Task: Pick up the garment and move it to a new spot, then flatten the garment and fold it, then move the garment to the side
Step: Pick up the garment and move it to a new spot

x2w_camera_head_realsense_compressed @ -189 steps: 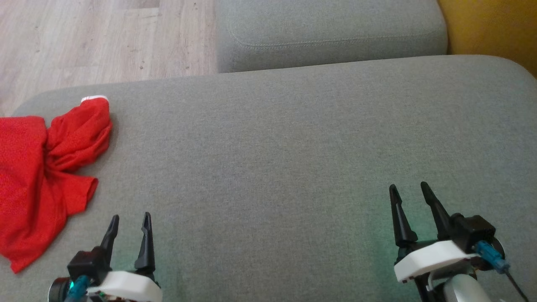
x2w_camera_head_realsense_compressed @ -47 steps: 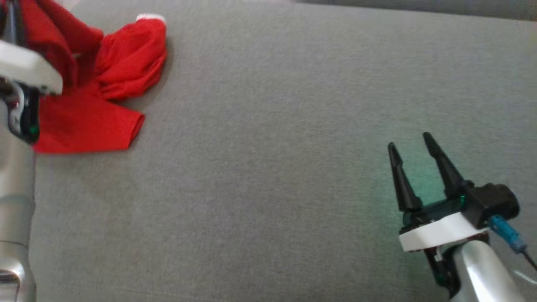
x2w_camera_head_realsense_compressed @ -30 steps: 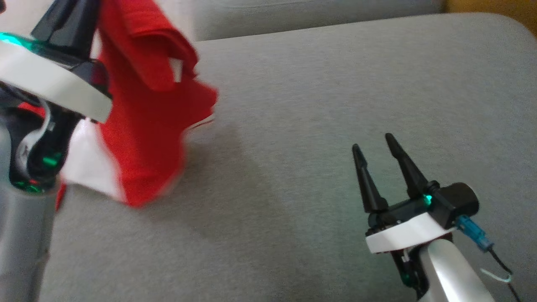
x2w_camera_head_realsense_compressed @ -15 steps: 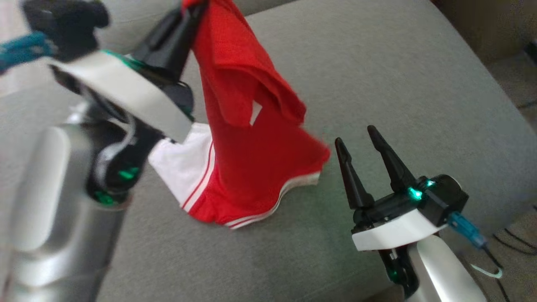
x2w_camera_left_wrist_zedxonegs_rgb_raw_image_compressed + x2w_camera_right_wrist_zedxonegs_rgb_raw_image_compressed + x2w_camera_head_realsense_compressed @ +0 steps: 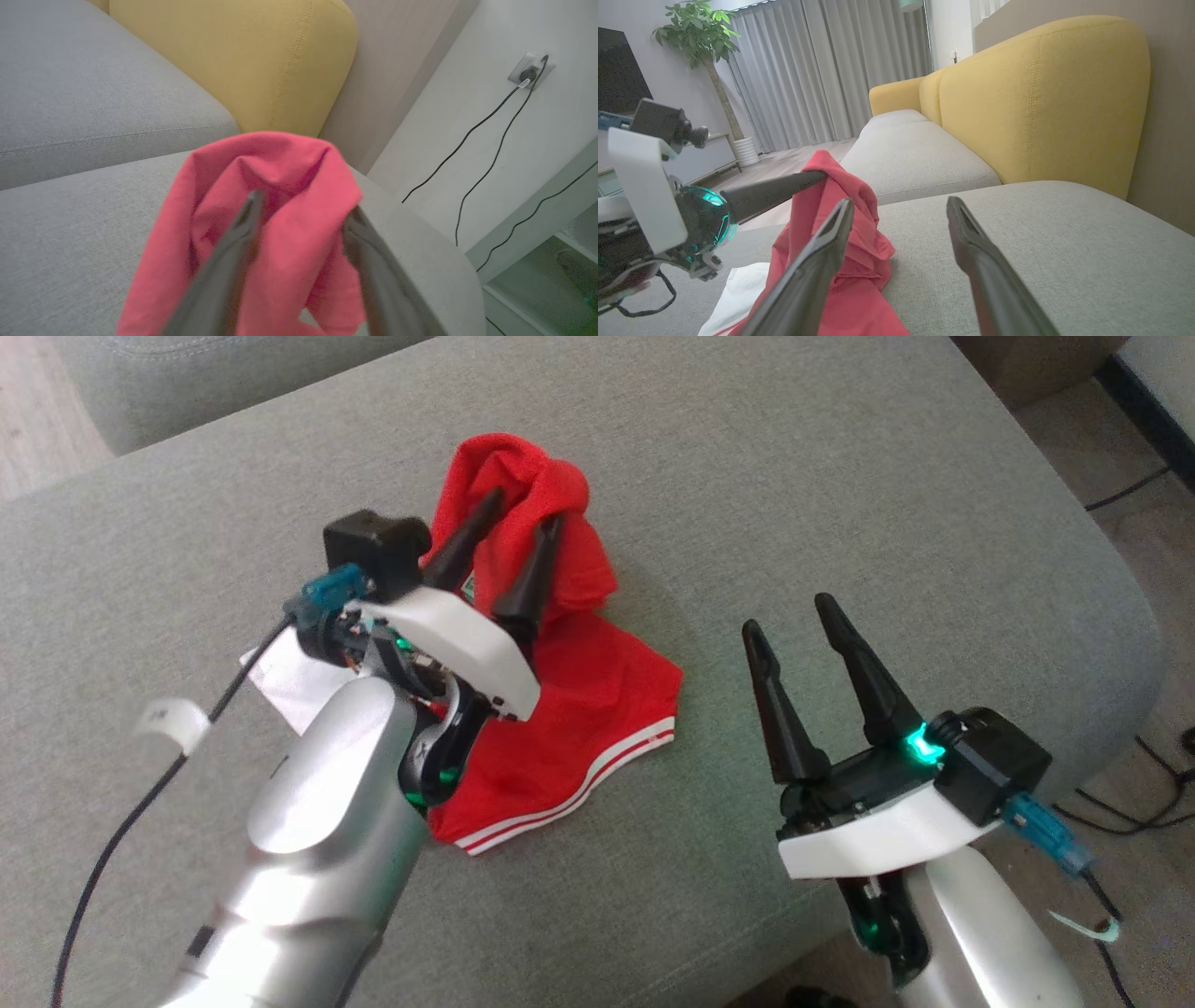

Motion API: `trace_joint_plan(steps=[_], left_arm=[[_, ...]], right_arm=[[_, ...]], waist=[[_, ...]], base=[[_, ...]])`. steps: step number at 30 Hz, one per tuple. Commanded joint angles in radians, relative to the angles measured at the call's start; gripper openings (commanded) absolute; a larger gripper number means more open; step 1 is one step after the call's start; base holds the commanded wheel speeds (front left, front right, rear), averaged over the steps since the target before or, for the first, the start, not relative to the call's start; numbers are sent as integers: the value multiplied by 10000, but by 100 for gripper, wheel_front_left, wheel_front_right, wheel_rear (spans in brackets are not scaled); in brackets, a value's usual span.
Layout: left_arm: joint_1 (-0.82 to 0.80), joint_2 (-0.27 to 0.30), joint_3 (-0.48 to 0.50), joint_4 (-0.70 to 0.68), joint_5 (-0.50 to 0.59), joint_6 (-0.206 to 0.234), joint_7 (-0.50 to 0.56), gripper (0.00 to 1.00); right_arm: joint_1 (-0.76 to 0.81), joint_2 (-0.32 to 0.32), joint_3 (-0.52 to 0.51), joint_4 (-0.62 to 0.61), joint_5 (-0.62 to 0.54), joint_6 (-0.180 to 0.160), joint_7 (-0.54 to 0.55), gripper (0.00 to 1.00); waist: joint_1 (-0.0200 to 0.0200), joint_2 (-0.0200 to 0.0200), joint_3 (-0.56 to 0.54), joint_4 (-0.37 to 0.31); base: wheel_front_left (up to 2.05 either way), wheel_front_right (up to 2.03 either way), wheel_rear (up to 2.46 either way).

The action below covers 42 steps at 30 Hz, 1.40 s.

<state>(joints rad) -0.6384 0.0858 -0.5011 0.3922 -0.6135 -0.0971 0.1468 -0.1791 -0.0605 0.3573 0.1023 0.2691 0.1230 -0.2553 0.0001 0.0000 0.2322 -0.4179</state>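
Left gripper [image 5: 525, 509]: fingers apart, with the top of the red garment [image 5: 597, 700] bunched over and between the tips. The left wrist view agrees: cloth lies loose across the gap, not pinched as far as I can judge. I read this as the drop at the new spot, arm kept low so the cloth piles instead of flinging.

Garment is on the grey seat cushion [image 5: 840, 476], about mid-width, well in from the right end and the far edge. Striped hem [image 5: 579, 784] lies flat toward the near edge, and the upper part is a peak propped on the left tips. White panel [image 5: 280, 681] shows at the pile's left side.

Right gripper [image 5: 789, 616]: wide, empty, hovering over the cushion just right of the hem, apart from the cloth. Probably staged to take a second corner for the flatten.

Risk: cloth snags on the left tips when I back out and drags the pile. Flatten and fold not begun.
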Motion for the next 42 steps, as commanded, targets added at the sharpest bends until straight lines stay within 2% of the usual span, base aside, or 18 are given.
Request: trace_joint_plan(steps=[1, 6, 12, 16, 18, 26, 34, 42], left_arm=[[-617, 150, 204, 232, 293, -53, -654, 100], [-370, 372, 113, 1064, 808, 23, -1841, 100], [643, 593, 165, 1124, 851, 169, -2711, 100], [1559, 761, 365, 769, 830, 448, -3449, 100], [2211, 1012, 453, 361, 1139, 740, -3852, 100], [3766, 1050, 1537, -1154, 1877, 1314, -4080, 100], [5156, 631, 3120, -2061, 2625, 1072, -4083, 100], [6066, 344, 4405, -2130, 3326, 525, -4084, 100]], right_arm=[[-271, 102, 146, -369, 87, 77, -64, 100], [-201, 102, -176, -327, -128, 77, -64, 100], [-131, 102, -507, -218, -618, 77, -64, 100], [-75, 102, -906, -150, -1161, 77, -64, 100], [42, 102, -1247, -78, -1643, 77, -64, 100], [460, -31, -2194, -17, -2471, 77, -64, 100], [828, -96, -2989, -22, -2719, 77, -64, 100], [1227, 23, -3218, 204, -2677, 77, -64, 100]], waist=[[-1, 0, 8, 18], [-1, 0, -138, 345], [-1, 0, -494, 845], [-1, 0, -756, 1350], [-1, 0, -920, 1751], [-1, 0, -990, 3101], [-1, 0, -1161, 4125], [-1, 0, -1461, 4286]], base=[[0, 0, 0], [0, 0, 0], [0, 0, 0], [0, 0, 0], [0, 0, 0], [0, 0, 0], [0, 0, 0], [0, 0, 0]])
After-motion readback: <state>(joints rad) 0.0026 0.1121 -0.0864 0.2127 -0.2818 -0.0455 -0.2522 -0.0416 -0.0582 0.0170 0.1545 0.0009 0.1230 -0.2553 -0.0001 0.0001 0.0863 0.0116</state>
